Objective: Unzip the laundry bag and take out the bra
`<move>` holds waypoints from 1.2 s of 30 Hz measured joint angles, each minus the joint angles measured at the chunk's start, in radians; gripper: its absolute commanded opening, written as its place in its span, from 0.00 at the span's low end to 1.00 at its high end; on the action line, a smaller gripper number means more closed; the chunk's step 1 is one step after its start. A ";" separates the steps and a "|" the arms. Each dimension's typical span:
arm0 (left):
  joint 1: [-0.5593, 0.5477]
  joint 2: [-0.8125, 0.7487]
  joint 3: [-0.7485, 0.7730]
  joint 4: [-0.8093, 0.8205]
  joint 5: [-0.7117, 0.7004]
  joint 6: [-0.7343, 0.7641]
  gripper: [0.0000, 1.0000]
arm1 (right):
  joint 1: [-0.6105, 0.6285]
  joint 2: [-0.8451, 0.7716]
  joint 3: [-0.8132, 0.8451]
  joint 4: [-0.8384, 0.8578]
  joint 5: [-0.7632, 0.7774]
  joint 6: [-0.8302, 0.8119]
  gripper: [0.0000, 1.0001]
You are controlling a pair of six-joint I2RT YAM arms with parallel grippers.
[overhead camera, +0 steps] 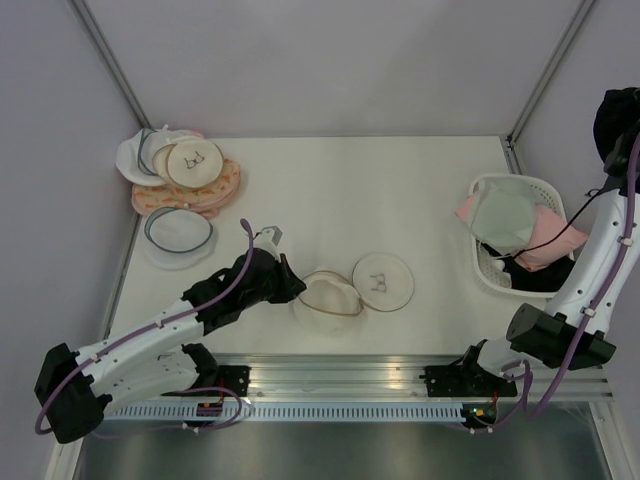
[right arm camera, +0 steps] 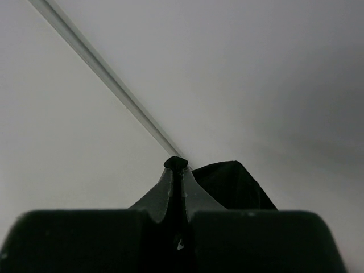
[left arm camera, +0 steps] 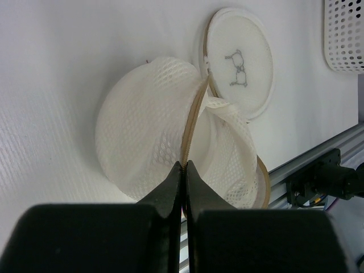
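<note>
The laundry bag (overhead camera: 325, 297) lies open near the table's front edge, a cream mesh dome (left arm camera: 148, 125) with a tan zipper rim. Its round face with the bra outline (overhead camera: 383, 281) is folded flat to the right (left arm camera: 239, 62). My left gripper (overhead camera: 290, 286) is shut on the zipper rim at the bag's left side (left arm camera: 185, 166). The black bra (overhead camera: 618, 112) hangs high at the far right, above the basket. My right gripper (right arm camera: 178, 165) is shut on it, and black cloth (right arm camera: 227, 185) bulges beside the fingers.
A white slotted basket (overhead camera: 487, 260) holding pale green and pink garments stands at the right, seen also in the left wrist view (left arm camera: 344, 34). A pile of pouches (overhead camera: 185, 170) and a flat white disc with a grey-blue rim (overhead camera: 178, 232) lie back left. An aluminium rail (overhead camera: 340, 372) runs along the front.
</note>
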 measured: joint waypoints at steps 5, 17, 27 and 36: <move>0.000 0.018 0.023 0.001 0.001 0.000 0.02 | 0.000 0.002 -0.101 0.006 -0.045 -0.002 0.00; 0.000 0.106 0.032 0.043 0.042 -0.015 0.02 | 0.031 -0.068 -0.719 0.029 -0.136 0.024 0.00; 0.004 0.106 0.021 0.081 0.050 -0.016 0.02 | 0.058 -0.004 -0.830 0.034 -0.045 0.046 0.00; 0.026 0.092 0.009 0.103 0.049 -0.016 0.02 | 0.111 0.002 -0.694 0.001 -0.086 0.021 0.97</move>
